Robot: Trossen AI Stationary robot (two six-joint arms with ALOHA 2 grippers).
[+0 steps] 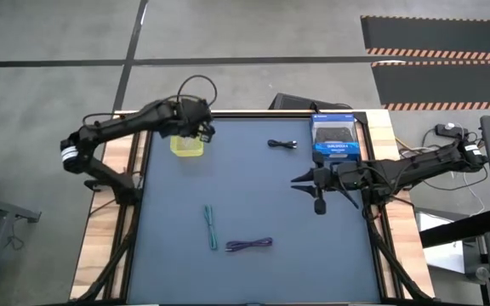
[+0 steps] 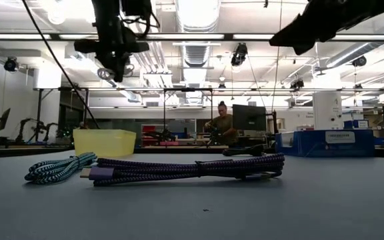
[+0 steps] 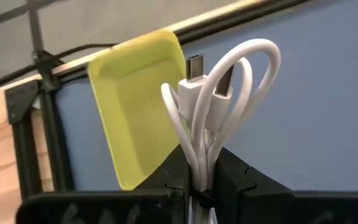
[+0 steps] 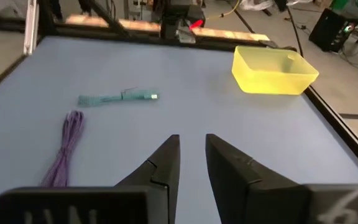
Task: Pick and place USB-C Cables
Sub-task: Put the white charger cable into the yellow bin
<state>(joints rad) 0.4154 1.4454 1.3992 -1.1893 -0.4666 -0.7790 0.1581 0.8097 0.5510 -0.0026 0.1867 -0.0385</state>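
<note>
My left gripper (image 1: 201, 129) hangs above the yellow bin (image 1: 187, 145) at the table's far left, shut on the white cable (image 3: 213, 99). The bin also shows in the left wrist view (image 3: 135, 106), below and beside the cable. The green cable (image 1: 211, 227) and the purple cable (image 1: 249, 245) lie flat on the blue mat near the front. The black cable (image 1: 282, 144) lies at the far middle. My right gripper (image 1: 299, 180) is open and empty above the mat's right half, clear of every cable. My left gripper pinches the white cable's bundled strands (image 3: 199, 163) between its two fingers. The loops and the two plugs (image 3: 194, 65) stick out past the fingertips. The cable is lifted clear, above the yellow bin.
A blue box (image 1: 337, 140) stands at the table's far right edge. The mat's middle (image 1: 253, 187) is bare. In the low view a person (image 2: 222, 120) sits in the room far behind the table.
</note>
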